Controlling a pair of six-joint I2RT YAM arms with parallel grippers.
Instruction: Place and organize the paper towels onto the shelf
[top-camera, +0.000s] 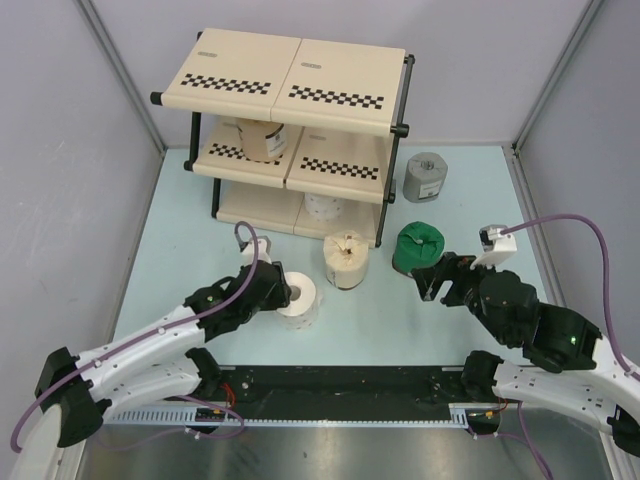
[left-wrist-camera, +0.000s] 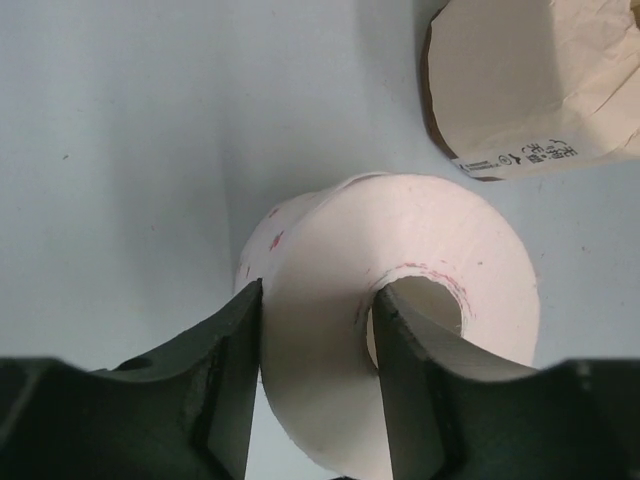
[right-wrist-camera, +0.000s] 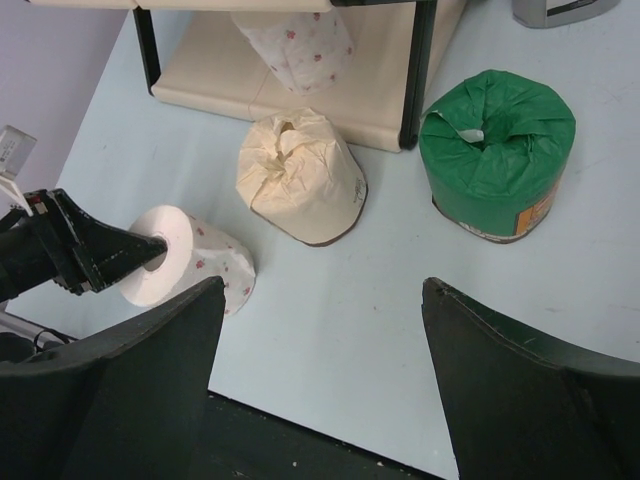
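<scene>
My left gripper (top-camera: 280, 290) is shut on a white paper towel roll (top-camera: 299, 298) near the table's front. One finger sits in its centre hole and the other on its outer wall (left-wrist-camera: 315, 340). The roll (left-wrist-camera: 430, 235) leans a little. My right gripper (top-camera: 435, 281) is open and empty, just in front of the green-wrapped roll (top-camera: 418, 247), apart from it. A tan roll (top-camera: 346, 260) stands between them, in front of the shelf (top-camera: 300, 75). Another tan roll (top-camera: 262, 140) sits on the middle tier and a white roll (top-camera: 323, 207) on the bottom tier. The right wrist view shows the green roll (right-wrist-camera: 495, 150), the tan roll (right-wrist-camera: 300, 175) and the held white roll (right-wrist-camera: 195, 255).
A grey roll (top-camera: 425, 177) stands on the table to the right of the shelf. The shelf's black post (right-wrist-camera: 417, 70) is close behind the green and tan rolls. Grey walls close in the table on the left, back and right.
</scene>
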